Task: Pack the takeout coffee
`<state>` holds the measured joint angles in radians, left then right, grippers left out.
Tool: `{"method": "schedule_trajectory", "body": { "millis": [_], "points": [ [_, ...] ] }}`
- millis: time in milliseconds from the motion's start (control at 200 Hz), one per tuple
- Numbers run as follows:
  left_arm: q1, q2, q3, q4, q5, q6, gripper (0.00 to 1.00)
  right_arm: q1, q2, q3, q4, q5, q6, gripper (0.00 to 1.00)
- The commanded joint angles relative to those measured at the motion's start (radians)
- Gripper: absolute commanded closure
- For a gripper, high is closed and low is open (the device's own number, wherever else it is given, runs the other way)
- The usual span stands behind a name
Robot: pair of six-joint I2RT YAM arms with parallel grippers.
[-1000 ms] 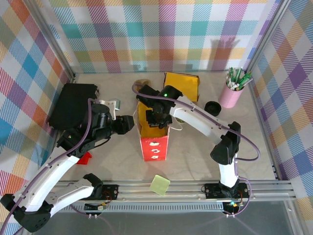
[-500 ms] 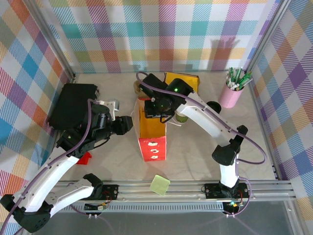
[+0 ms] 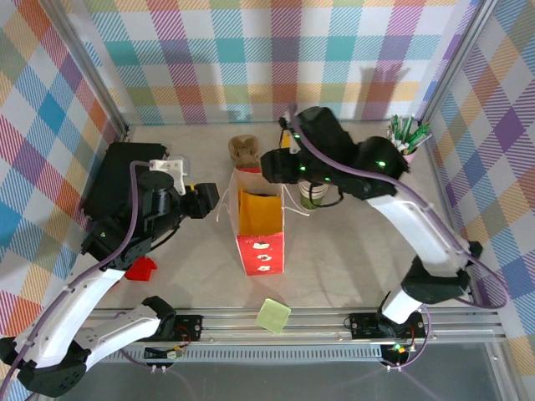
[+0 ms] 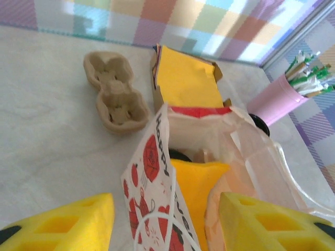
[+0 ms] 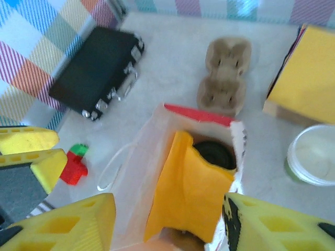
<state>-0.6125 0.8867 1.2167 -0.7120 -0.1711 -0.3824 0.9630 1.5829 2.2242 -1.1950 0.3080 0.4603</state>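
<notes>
Bag (image 3: 261,225), red outside with a yellow sheet (image 5: 188,188) inside, stood open on the table (image 3: 334,261). The right wrist view looked down into it onto a round black object (image 5: 213,153); from the top view the sheet covered that spot. Both the left gripper (image 4: 167,219) and the right gripper (image 5: 170,222) were part open, empty. The takeout coffee (image 5: 314,154), white-rimmed and green-sided, stood at the bag's 2 o'clock.

I'm in a robot lab cell: my bench (image 3: 334,251) is boxed in by plaid printed backdrop walls (image 3: 251,50) framed by aluminium posts (image 3: 82,63), with a slotted aluminium rail (image 3: 318,317) along its near edge.
</notes>
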Motion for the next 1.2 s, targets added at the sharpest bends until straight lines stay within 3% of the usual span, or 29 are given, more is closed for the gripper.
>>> {"method": "schedule_trajectory", "body": {
  "millis": [0,175,310,415,595,720,885,1030,1195],
  "points": [
    [0.008,-0.016,0.046,-0.019,-0.11,0.052,0.41,-0.009,-0.092,-0.082,0.096,0.108,-0.12,0.36],
    [0.008,-0.013,0.065,-0.003,-0.258,0.115,0.31,-0.13,-0.25,-0.283,0.183,0.145,-0.152,0.23],
    [0.011,-0.01,0.026,0.053,-0.419,0.181,0.19,-0.298,-0.403,-0.518,0.289,0.15,-0.168,0.12],
    [0.019,-0.012,-0.038,0.122,-0.562,0.219,0.03,-0.461,-0.522,-0.755,0.405,0.124,-0.18,0.0],
    [0.089,-0.036,-0.263,0.375,-0.68,0.339,0.0,-0.694,-0.666,-1.117,0.582,0.053,-0.182,0.01],
    [0.205,-0.017,-0.437,0.548,-0.667,0.333,0.0,-0.747,-0.724,-1.385,0.805,0.096,-0.228,0.01],
    [0.361,0.039,-0.64,0.705,-0.532,0.228,0.0,-0.759,-0.71,-1.673,1.138,0.107,-0.363,0.01],
    [0.416,0.138,-0.789,0.929,-0.476,0.258,0.0,-0.77,-0.599,-1.816,1.399,0.103,-0.395,0.01],
    [0.437,0.274,-0.918,1.269,-0.39,0.344,0.0,-0.782,-0.429,-1.916,1.723,0.0,-0.473,0.01]
  ]
}}
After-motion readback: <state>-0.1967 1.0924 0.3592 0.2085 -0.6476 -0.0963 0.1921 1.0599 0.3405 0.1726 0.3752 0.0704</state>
